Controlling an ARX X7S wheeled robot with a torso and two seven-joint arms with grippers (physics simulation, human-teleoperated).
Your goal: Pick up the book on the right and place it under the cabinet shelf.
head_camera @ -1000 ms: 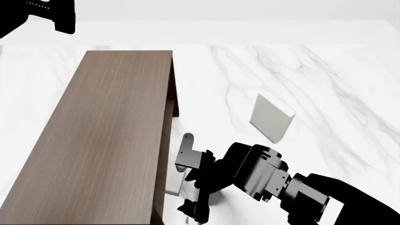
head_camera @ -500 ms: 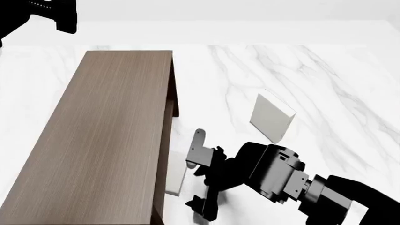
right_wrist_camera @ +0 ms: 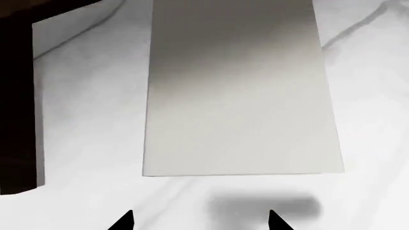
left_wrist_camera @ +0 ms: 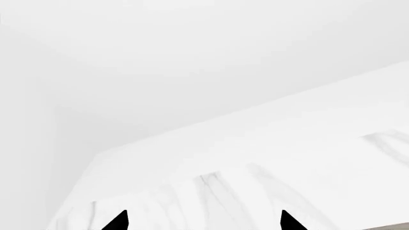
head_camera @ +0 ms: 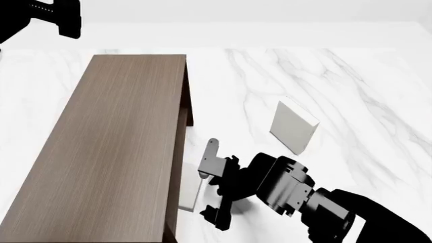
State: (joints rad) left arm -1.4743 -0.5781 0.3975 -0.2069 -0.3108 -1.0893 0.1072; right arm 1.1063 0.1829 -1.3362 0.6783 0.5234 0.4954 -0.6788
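1. A white marble table with grey veins fills most of the head view, with a plain pale wall behind it along the top of the frame.
2. The long dark brown cabinet lies on the left half of the frame, running from the upper middle down to the lower left corner. Its open side faces right and is in shadow. The cabinet shelf inside cannot be made out.
3. The book lies flat on the marble at the lower centre. Its left part is tucked under the cabinet's right edge and its right strip shows outside.
4. In the right wrist view the book fills the middle of the frame. Its far end darkens in the cabinet's shadow, and the cabinet's dark wood lies along the left edge.
5. The right gripper sits just right of the book at the lower centre. Its fingers are spread wide and grip nothing. In its own wrist view the two black fingertips stand clear of the book's near edge.
6. A second, greyer-beige book lies right of centre, well apart from the cabinet.
7. The left arm is raised in the upper left corner of the head view. The left gripper shows two separated tips with nothing between them, over the marble.
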